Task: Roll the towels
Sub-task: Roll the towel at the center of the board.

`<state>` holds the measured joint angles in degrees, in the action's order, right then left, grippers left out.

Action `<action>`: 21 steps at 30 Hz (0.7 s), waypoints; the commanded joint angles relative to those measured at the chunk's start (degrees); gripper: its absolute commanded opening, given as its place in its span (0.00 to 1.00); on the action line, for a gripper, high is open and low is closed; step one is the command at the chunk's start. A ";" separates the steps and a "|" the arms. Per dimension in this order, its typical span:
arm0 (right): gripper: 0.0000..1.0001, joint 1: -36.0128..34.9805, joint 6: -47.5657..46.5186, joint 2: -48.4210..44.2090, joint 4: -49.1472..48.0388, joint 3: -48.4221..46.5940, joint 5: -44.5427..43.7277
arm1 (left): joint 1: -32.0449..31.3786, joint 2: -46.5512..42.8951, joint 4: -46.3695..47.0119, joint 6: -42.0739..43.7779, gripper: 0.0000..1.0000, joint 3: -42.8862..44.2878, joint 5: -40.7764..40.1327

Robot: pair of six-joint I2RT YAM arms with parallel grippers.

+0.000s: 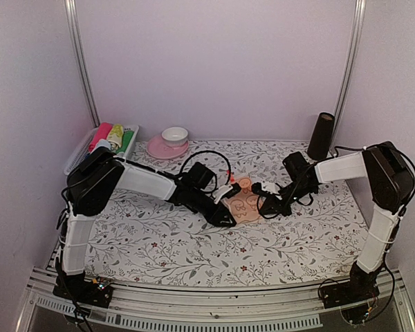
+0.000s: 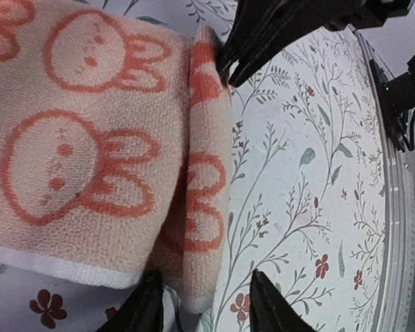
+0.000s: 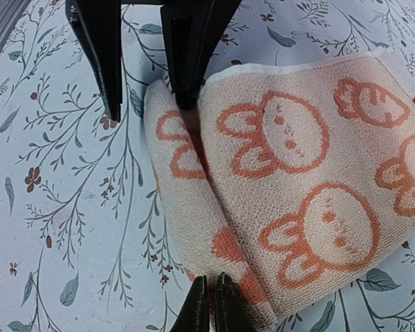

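The peach-orange towel (image 1: 247,205) with rabbit prints lies mid-table on the floral sheet. Its near long edge is folded over into a narrow roll (image 2: 206,180), which also shows in the right wrist view (image 3: 183,207). My left gripper (image 1: 228,220) is open, and in its own view (image 2: 205,294) its jaws straddle one end of the roll. My right gripper (image 1: 263,208) is shut on the roll's other end (image 3: 211,287). It also shows in the left wrist view (image 2: 227,71). The pale blue towel is in the basket at the back left.
A white basket (image 1: 79,149) with coloured items stands at the back left. Beside it is a pink saucer (image 1: 155,148) with a white cup (image 1: 174,134). A black cylinder (image 1: 321,136) stands at the back right. A metal rail (image 1: 214,312) runs along the near table edge.
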<state>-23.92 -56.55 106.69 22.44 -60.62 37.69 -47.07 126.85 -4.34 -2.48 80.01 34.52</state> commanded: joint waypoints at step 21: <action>0.06 1.59 4.63 3.02 -0.72 -3.52 -2.51 | -0.63 -2.73 -2.97 2.26 0.39 4.01 -7.70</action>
<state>-22.74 -54.13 107.48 22.22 -62.04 36.47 -47.24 122.74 -7.92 -0.60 85.41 25.34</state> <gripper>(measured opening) 0.064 0.378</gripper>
